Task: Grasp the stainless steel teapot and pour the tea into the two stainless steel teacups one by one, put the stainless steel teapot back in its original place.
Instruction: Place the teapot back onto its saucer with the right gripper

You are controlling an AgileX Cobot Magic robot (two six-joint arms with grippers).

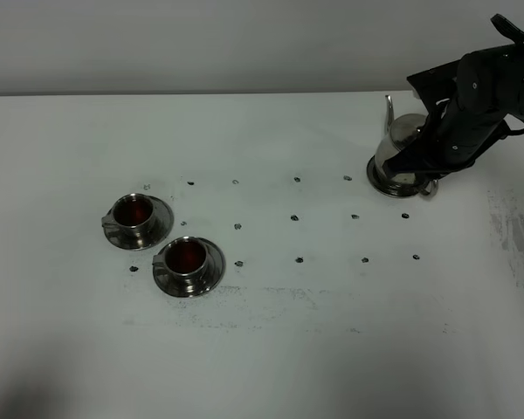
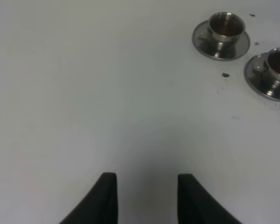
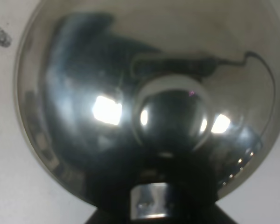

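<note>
Teapot (image 1: 402, 144) under right pincer (image 1: 437, 166), on disc (image 1: 386, 183)

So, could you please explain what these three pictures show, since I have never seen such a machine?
It is a robot with two arms, each ending in a grasping tool. One camera looks down from high up; one sits on each wrist. On the white table stand two steel teacups on saucers, both holding dark tea. At the far right the teapot stands on its round steel base, with the right tool at it; whether it grips is unclear. Its camera sees the shiny lid close up. The left tool is open and empty.
</note>
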